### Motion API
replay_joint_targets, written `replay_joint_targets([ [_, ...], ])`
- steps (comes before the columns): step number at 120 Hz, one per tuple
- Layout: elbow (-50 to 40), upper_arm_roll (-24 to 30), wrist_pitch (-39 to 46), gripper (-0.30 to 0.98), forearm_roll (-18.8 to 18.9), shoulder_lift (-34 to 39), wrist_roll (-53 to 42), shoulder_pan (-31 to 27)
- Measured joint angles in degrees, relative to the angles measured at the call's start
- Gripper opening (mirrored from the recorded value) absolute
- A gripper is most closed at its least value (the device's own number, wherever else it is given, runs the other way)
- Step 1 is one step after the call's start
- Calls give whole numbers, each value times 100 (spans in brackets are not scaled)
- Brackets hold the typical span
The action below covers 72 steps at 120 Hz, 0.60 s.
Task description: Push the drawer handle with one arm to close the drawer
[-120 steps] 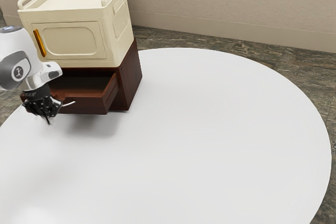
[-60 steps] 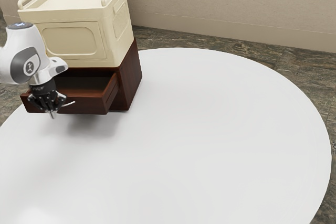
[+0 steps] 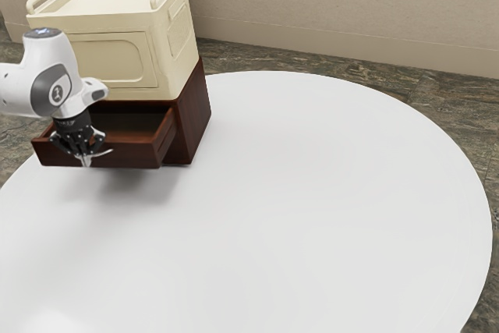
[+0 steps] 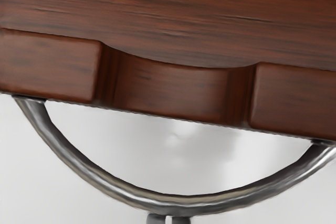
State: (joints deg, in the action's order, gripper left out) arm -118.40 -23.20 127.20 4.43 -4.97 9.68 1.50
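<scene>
The brown wooden drawer (image 3: 132, 155) stands open, a curved metal handle (image 4: 100, 178) on its front.

arm shell (image 3: 56, 56): glossy white, smooth, rounded, bulky
link at view edge (image 3: 17, 90): white, tubular
top cap (image 3: 42, 33): grey disc, small pale-blue marking
side cover (image 3: 50, 90): dark grey, oval, round badge with light emblem
hand-end housing (image 3: 94, 90): white, rounded, grey oval patch
wrist collar (image 3: 72, 122): black, cylindrical, faint lettering
gripper (image 3: 86, 162): black two-finger, angular linkages, small light specks like screws, greyish tips
</scene>
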Motion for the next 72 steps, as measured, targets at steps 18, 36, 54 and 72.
replay_joint_targets([
  [18, 170, 15, 21, -10, -2, -147, 9, -88],
  [36, 445, 59, 30, -10, -26, -436, 2, -68],
  [54, 767, 93, 29, -10, -113, -721, -11, -92],
  [72, 1085, 882, 34, -10, -141, -996, -69, -834],
])
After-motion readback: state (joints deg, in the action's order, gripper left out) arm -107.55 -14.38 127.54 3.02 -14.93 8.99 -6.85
